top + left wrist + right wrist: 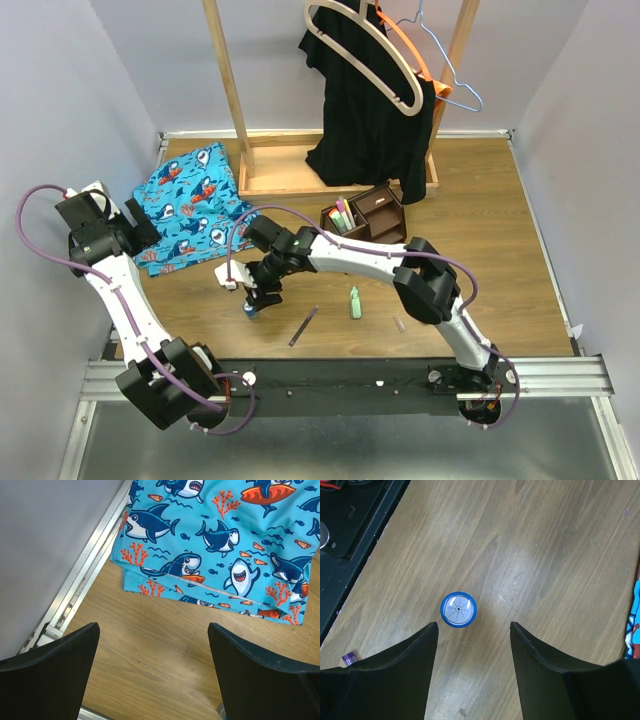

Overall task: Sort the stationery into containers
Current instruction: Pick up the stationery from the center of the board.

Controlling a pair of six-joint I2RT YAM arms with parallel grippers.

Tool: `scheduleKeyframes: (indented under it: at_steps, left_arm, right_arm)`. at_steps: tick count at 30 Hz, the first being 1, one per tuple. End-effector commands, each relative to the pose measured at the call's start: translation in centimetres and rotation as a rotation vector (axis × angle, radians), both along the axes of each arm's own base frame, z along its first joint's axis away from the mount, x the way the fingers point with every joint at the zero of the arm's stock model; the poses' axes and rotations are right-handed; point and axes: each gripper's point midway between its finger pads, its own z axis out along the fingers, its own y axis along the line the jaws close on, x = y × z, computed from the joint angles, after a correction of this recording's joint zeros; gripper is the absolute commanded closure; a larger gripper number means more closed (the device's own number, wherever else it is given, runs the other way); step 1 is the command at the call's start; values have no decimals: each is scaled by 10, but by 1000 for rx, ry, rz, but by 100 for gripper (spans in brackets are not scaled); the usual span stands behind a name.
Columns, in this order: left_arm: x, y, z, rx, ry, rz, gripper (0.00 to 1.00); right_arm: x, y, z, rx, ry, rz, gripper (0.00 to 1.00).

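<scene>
Stationery lies loose: purple pen [303,326] and pale green marker [355,302] nearest, blue bottle [458,609] upright beneath the right gripper [474,627], jaws apart, empty. Left gripper [152,630] gapes beside the shark cloth [215,540]. Farther back, markers [342,214] stand in the organizer [386,206].

This is a robotics lab test cell: a left arm [125,295] and a right arm [360,255] are bolted to an aluminium rail [560,376] at the edge of a wood-grain table [500,250] boxed in by plain pale walls [60,80]. A wooden clothes rack [225,80], a shark-print cloth [190,205] and a desk organizer [380,212] stand on it as laid-out props.
</scene>
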Motion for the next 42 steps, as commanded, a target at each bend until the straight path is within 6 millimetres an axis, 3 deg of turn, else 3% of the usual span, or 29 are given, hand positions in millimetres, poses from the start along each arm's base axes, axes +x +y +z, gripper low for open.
scheduleKeyframes:
  at_steps: [1,10,31,38,42]
  left_arm:
    - [4,3,5,7,-17,-10,1]
    - [1,-1,3,-7,-5,-16,1]
    - [-1,-2,-2,-12,0,-9,1]
    - [0,-4,-1,-15,-4,-22,1]
    - [6,-10,3,-34,-27,-68,1]
  right_arm:
    - [-15,13,2,25,31,46,34]
    - [-25,18,-3,32,46,50,38]
    - [-25,18,-17,9,36,54,51]
    - [-26,18,-14,1,44,50,74]
    - [-14,18,0,5,-3,-3,79]
